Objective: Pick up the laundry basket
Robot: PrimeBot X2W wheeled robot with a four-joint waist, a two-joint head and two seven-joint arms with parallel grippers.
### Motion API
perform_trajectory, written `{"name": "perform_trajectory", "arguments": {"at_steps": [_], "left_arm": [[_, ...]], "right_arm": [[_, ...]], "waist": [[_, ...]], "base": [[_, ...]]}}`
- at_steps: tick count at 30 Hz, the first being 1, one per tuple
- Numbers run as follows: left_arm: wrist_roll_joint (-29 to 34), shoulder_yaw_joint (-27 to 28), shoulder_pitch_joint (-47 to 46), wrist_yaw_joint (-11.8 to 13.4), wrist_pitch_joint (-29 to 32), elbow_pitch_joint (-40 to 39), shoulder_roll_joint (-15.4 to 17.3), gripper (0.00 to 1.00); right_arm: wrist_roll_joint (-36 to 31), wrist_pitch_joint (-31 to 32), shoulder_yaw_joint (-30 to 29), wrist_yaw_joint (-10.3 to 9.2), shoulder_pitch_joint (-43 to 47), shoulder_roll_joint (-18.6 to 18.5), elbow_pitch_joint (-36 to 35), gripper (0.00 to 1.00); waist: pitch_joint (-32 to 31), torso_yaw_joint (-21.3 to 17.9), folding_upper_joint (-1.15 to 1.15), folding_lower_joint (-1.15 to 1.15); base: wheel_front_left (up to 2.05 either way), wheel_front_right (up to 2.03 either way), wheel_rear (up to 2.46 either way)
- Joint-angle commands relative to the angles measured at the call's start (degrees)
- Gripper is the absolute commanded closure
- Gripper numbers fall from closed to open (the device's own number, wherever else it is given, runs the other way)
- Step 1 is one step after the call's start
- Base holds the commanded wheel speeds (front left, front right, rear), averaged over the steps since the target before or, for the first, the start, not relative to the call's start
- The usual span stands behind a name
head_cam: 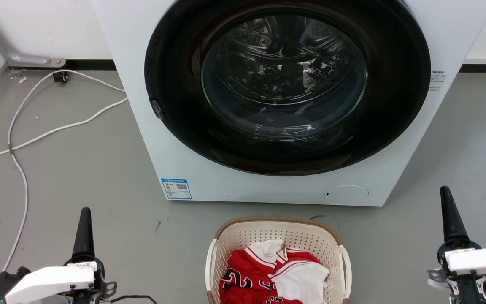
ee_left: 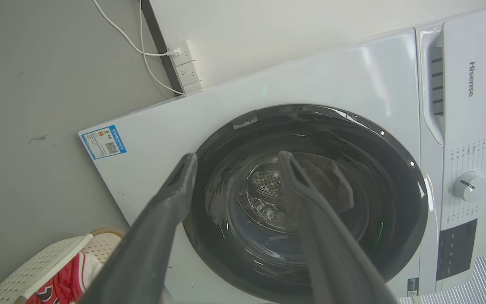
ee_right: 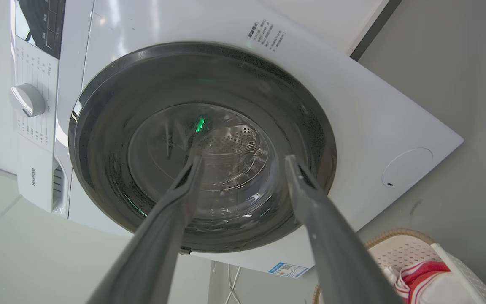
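Note:
The laundry basket (head_cam: 279,224) stands on the grey floor just in front of the washing machine, low in the middle of the head view. It is cream and perforated, with a brown woven-look rim and white side handles, and holds red and white jerseys (head_cam: 264,270). My left gripper (head_cam: 85,213) hovers well to its left and my right gripper (head_cam: 445,194) well to its right, neither touching it. In the left wrist view the left gripper (ee_left: 238,157) is open and empty, the basket (ee_left: 36,270) at the lower left corner. The right gripper (ee_right: 244,159) is open too, the basket (ee_right: 399,249) at lower right.
A white front-loading washing machine (head_cam: 184,160) with a shut dark round glass door (head_cam: 285,84) stands right behind the basket. White cables (head_cam: 23,139) trail over the floor at the left, towards a wall socket strip (ee_left: 186,67). Bare grey floor lies on both sides of the basket.

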Motion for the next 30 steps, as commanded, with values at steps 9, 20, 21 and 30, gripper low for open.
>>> {"name": "perform_trajectory", "arguments": {"at_steps": [9, 20, 21, 30], "left_arm": [[12.1, -1.8, 0.0, 0.3, -2.0, -7.0, 0.2, 0.0], [28.5, -8.1, 0.9, 3.7, -4.0, -14.0, 0.2, 0.0], [29.5, -8.6, 1.0, 4.1, -4.1, -14.4, 0.2, 0.0], [41.2, -13.6, 1.5, 4.2, -5.5, -15.4, 0.2, 0.0]], "right_arm": [[-18.0, -2.1, 1.1, 0.02, -1.1, -0.3, -7.7, 0.0], [-33.1, -4.1, 3.4, 0.01, 0.1, -0.3, -12.0, 0.0], [-34.3, -4.2, 3.6, 0.01, 0.1, -0.3, -12.4, 0.0], [-43.5, -5.7, 5.0, 0.01, 0.3, -0.3, -14.7, 0.0]], "waist": [[0.5, -0.1, 0.0, 0.0], [1.3, -0.3, 0.0, 0.0], [1.4, -0.3, 0.0, 0.0], [2.0, -0.4, 0.0, 0.0]], "base": [[0.0, 0.0, 0.0], [0.0, 0.0, 0.0], [0.0, 0.0, 0.0], [0.0, 0.0, 0.0]]}}
